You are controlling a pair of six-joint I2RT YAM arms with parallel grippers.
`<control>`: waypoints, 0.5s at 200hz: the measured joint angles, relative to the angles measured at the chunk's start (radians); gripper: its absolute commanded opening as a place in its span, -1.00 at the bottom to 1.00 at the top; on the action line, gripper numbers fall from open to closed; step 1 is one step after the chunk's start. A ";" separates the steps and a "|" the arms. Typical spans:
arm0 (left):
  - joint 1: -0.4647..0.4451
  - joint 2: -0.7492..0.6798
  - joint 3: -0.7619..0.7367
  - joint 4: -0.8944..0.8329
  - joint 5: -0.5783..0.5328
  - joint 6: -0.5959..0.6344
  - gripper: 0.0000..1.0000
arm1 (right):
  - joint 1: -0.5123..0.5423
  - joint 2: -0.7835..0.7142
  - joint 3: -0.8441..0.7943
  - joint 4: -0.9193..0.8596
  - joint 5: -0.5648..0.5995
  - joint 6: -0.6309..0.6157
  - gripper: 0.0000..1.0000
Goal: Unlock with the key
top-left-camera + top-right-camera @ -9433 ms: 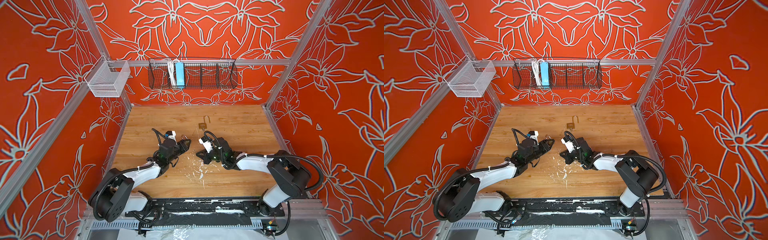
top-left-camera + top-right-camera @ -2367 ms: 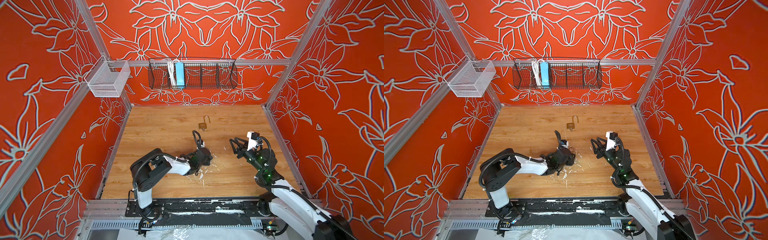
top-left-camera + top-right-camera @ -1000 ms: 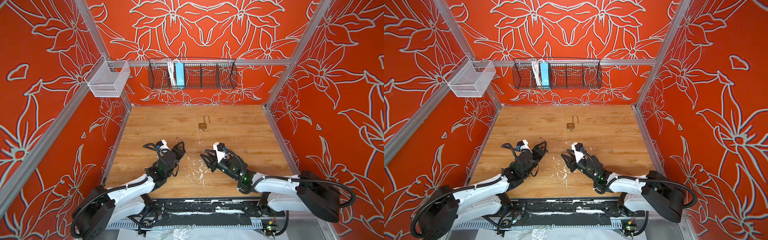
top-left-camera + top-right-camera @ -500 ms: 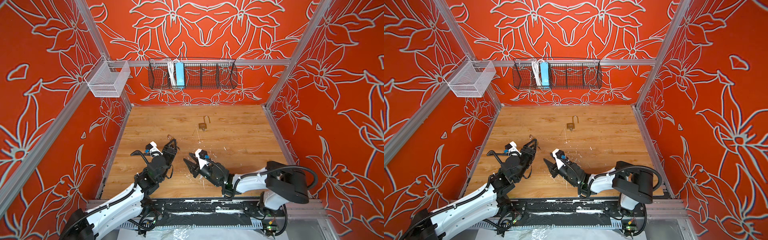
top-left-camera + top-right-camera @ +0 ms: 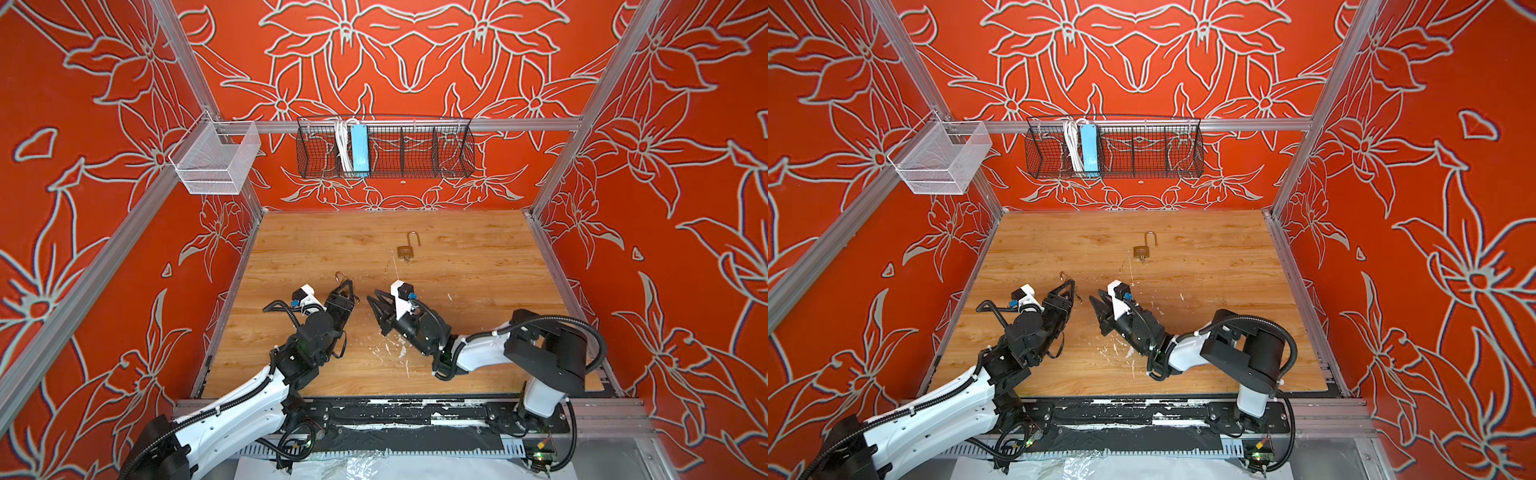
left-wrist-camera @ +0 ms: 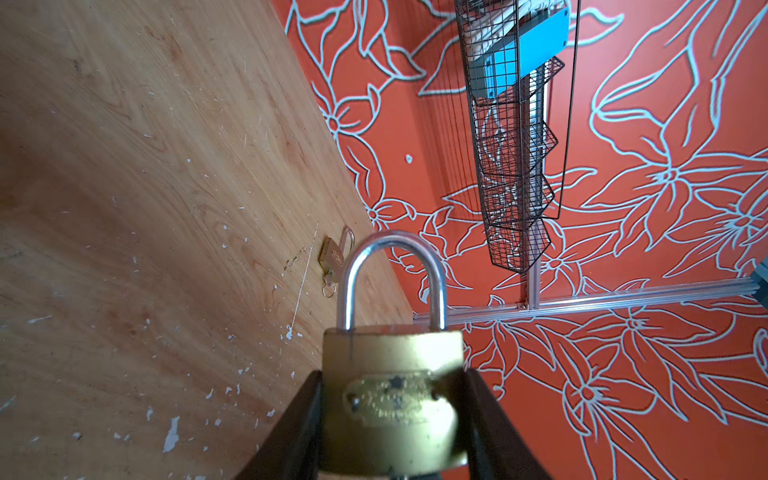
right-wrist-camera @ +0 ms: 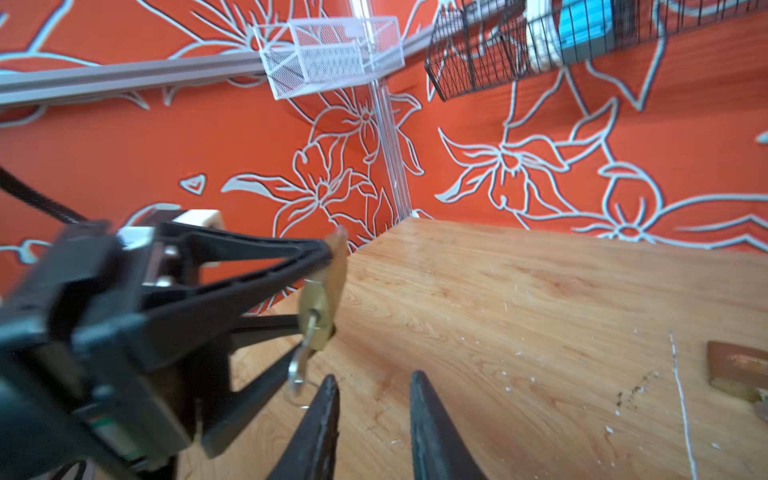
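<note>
While the left gripper [image 5: 345, 292] clamps the brass padlock [image 6: 392, 399], key [image 7: 297, 368] in its keyhole, the right gripper [image 7: 374, 388] hovers just right, jaws parted and empty

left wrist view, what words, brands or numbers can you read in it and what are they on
No text is legible.
Brass padlock with closed steel shackle: embossed oval plate, lettering too blurred to read.
Small brass padlock with open shackle: oval mark, too small to read.
Blue plastic power strip: no print visible.
</note>
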 measured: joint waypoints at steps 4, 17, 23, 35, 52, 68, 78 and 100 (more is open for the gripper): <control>0.000 0.000 0.000 0.000 0.000 0.000 -1.00 | -0.001 0.006 0.001 0.000 -0.009 0.008 -0.40; 0.000 0.001 0.000 0.001 0.000 0.000 -1.00 | 0.002 0.023 0.008 0.001 -0.036 0.025 -0.40; 0.000 0.002 0.000 0.000 0.000 0.000 -1.00 | 0.002 0.032 0.015 0.001 -0.046 0.034 -0.41; 0.000 0.003 0.000 0.000 0.000 0.000 -1.00 | 0.002 0.044 0.028 0.003 -0.068 0.044 -0.44; 0.000 0.004 0.000 0.000 -0.001 0.000 -1.00 | 0.002 0.048 0.039 0.013 -0.088 0.055 -0.44; 0.000 0.005 0.000 0.000 -0.001 0.000 -1.00 | 0.002 0.048 0.041 0.023 -0.099 0.061 -0.45; 0.000 0.005 0.000 0.001 -0.002 0.000 -1.00 | 0.002 0.048 0.041 0.023 -0.103 0.063 -0.45; 0.000 0.008 0.000 0.001 -0.002 0.000 -1.00 | 0.002 0.048 0.041 0.024 -0.105 0.065 -0.46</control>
